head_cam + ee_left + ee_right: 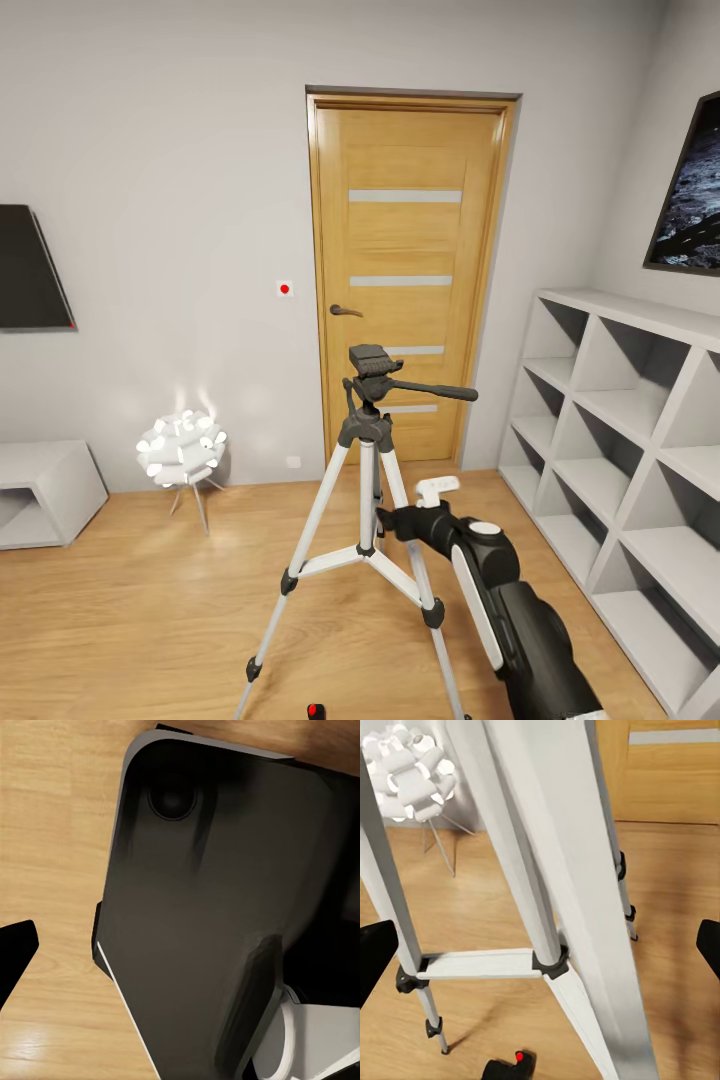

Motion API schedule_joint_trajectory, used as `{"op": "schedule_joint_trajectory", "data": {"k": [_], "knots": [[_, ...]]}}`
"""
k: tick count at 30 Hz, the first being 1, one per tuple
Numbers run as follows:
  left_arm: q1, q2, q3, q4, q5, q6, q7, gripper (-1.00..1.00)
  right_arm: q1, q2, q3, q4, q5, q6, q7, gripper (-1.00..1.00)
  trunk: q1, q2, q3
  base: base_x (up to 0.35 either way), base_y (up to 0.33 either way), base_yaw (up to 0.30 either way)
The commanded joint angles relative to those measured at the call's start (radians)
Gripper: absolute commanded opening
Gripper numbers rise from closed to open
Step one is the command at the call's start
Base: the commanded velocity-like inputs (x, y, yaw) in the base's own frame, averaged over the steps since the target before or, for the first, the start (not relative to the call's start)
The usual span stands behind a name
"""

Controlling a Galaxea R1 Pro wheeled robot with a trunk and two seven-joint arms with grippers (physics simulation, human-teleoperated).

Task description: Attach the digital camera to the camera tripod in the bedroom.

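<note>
1. The bedroom has a light wood floor [150, 600], grey-white walls, an oak door [410, 270], a grey cube shelf [620, 440] and a white ball lamp [182, 448].
2. The camera tripod [368, 480] stands on the floor in front of the door.
3. The right pincer [385, 520] is just beside a tripod leg. Its tips sit wide apart at the edges of the right wrist view, holding nothing.
4. That view shows the digital camera [510, 1066] lying on the floor by the tripod's feet.
5. The left wrist view shows a dark robot part [225, 907] over the floor. I cannot tell how the left pincer stands.
</note>
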Motion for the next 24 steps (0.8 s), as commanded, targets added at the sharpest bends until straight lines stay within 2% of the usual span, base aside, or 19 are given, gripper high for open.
{"op": "schedule_joint_trajectory", "data": {"k": [1, 11, 16, 17, 18, 24], "knots": [[0.001, 0.0, 0.001, -0.002, 0.006, -0.001, 0.0, 1.0, -0.004, 0.003, 0.0, 0.006, 0.001, 0.005, 0.002, 1.0, 0.0, -0.001, -0.001, 0.0, 0.0, 0.0], [0.001, 0.0, 0.0, -0.002, 0.006, -0.001, 0.0, 1.0, -0.015, 0.013, 0.007, 0.054, 0.011, 0.004, -0.003, 1.0, 0.0, -0.001, -0.001, 0.0, 0.0, 0.0], [0.001, 0.0, 0.001, -0.002, 0.006, -0.001, 0.0, 1.0, -0.016, 0.014, 0.039, 0.056, 0.05, 0.004, -0.005, 1.0, 0.0, -0.001, -0.001, 0.0, 0.0, 0.0], [0.001, 0.0, 0.0, -0.002, 0.006, -0.001, 0.0, 1.0, -0.016, 0.014, 0.051, 0.057, 0.07, 0.004, -0.006, 1.0, 0.0, -0.001, -0.001, 0.0, 0.0, 0.0], [0.001, 0.0, 0.001, -0.002, 0.006, -0.001, 0.0, 1.0, -0.016, 0.015, 0.064, 0.056, 0.106, 0.004, -0.008, 1.0, 0.0, -0.001, -0.001, 0.0, 0.0, 0.0], [0.001, 0.0, 0.001, -0.002, 0.006, -0.001, 0.0, 1.0, -0.016, 0.015, 0.065, 0.054, 0.133, 0.004, -0.008, 1.0, 0.0, -0.001, -0.001, 0.0, 0.0, 0.0]]}}
